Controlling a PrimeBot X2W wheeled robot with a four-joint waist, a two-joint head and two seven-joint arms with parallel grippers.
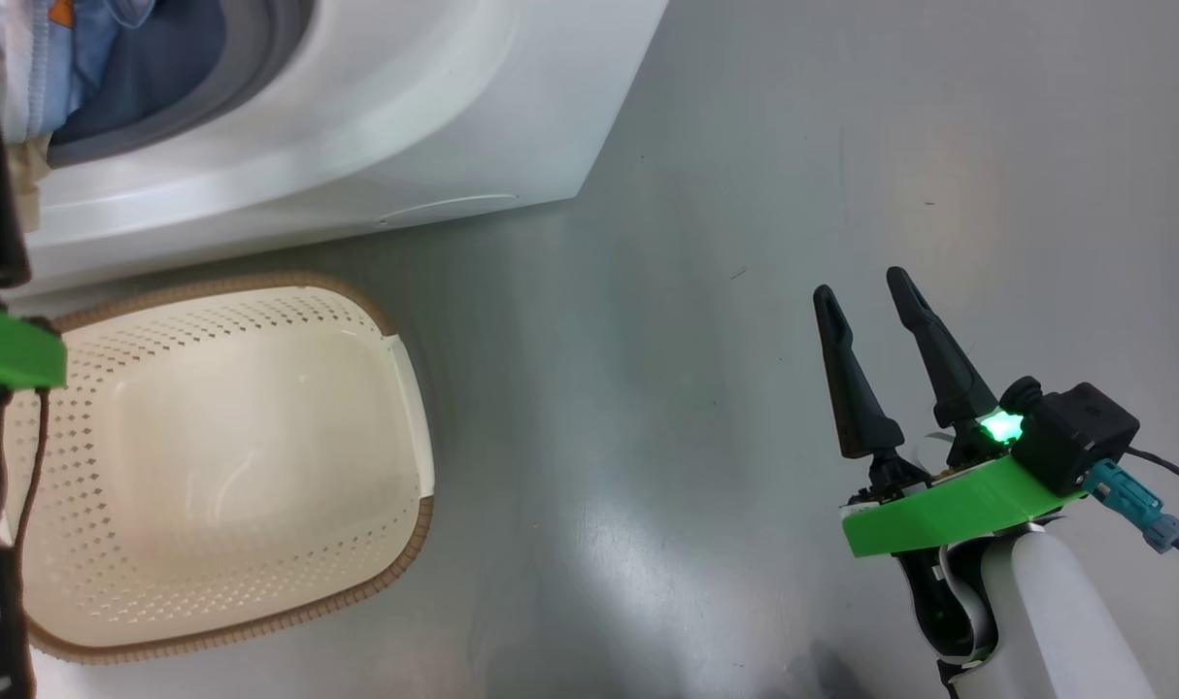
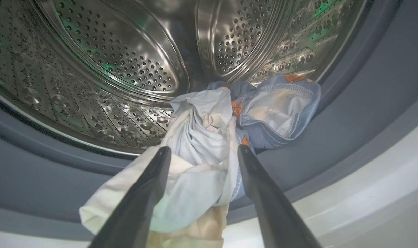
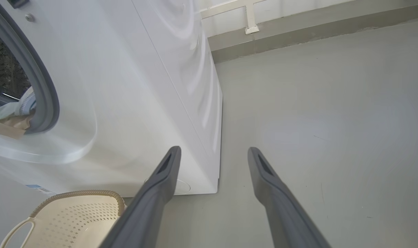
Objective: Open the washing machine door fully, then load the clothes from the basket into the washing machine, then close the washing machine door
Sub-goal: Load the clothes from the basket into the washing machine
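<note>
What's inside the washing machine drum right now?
A pale cream garment and a blue garment with orange patches lie bunched at the front of the drum; the cream one spills over the grey seal. Anything under them is covered.

The washing machine [image 3: 154, 86] is glossy white outside, with a polished perforated steel drum [image 2: 126, 62] and a matt grey rubber seal [image 2: 367, 120]; the basket [image 1: 220, 456] is smooth cream perforated plastic; the clothes [image 2: 202, 137] are soft creased cloth.
</note>
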